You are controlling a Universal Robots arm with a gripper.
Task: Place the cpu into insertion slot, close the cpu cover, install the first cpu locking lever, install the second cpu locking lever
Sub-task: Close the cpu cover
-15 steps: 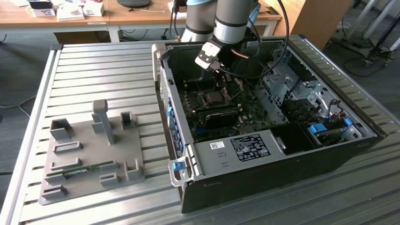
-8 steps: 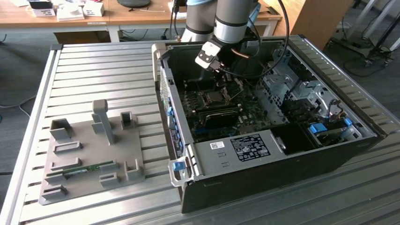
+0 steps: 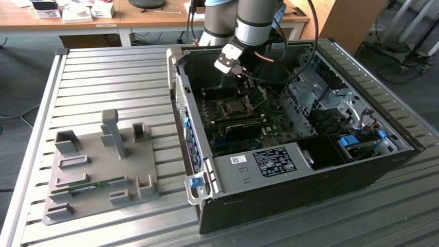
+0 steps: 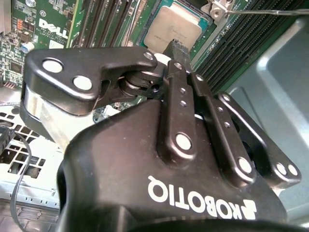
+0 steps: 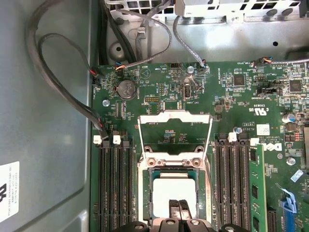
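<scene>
Cpu point(image 5: 173, 191) lies flat in the insertion slot point(image 5: 150, 193), right under the gripper point(image 5: 179, 209) — fingers point(image 4: 179, 92) pressed together at its face, nothing pinched. On the slot's far side the cpu cover point(image 5: 175, 115) stands thrown open — closing it and both locking steps remain.

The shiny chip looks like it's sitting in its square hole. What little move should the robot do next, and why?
Probably lift the end effector straight up, off the chip. The chip seems to lie flat in place, the shut end effector sits right over it, and the metal cover is flipped open, not over the chip, so it needs room to swing down.
</scene>
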